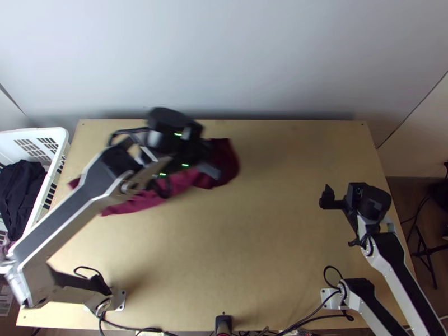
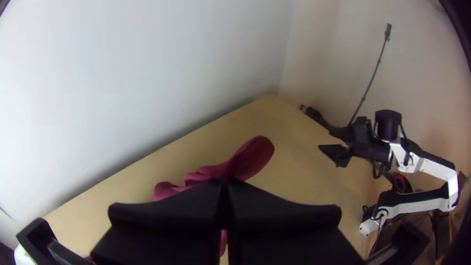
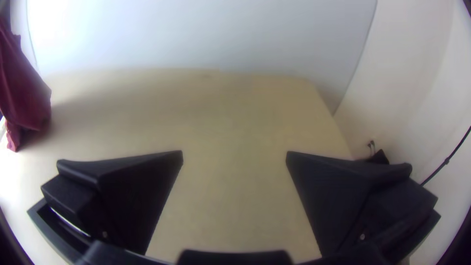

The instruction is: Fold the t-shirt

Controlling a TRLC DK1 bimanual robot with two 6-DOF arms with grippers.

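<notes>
Top view first, and the left arm (image 1: 73, 218) is a blur, laid right across the maroon t-shirt (image 1: 148, 200) and hiding its middle! The cloth hangs bunched in a long slant over the far left of the table (image 1: 269, 269), its folds hard to read, one end under the left gripper (image 1: 211, 159). The basket (image 1: 53, 133), dark cloth (image 1: 19, 187) inside, is cut off by the picture's edge. The wall (image 1: 224, 61) runs along the far table edge, near that gripper; a broad stretch of wood opens between the shirt and the right gripper (image 1: 340, 199), which sits near the right edge. Over to the left wrist view: the left gripper (image 2: 225, 184) is clenched on the t-shirt, maroon folds poking past the tips, the rest largely covered by the black fingers (image 2: 167, 216). And the right wrist view: that claw is released, spread wide over wood, while the shirt hangs at the picture's edge, partly cut off.
</notes>
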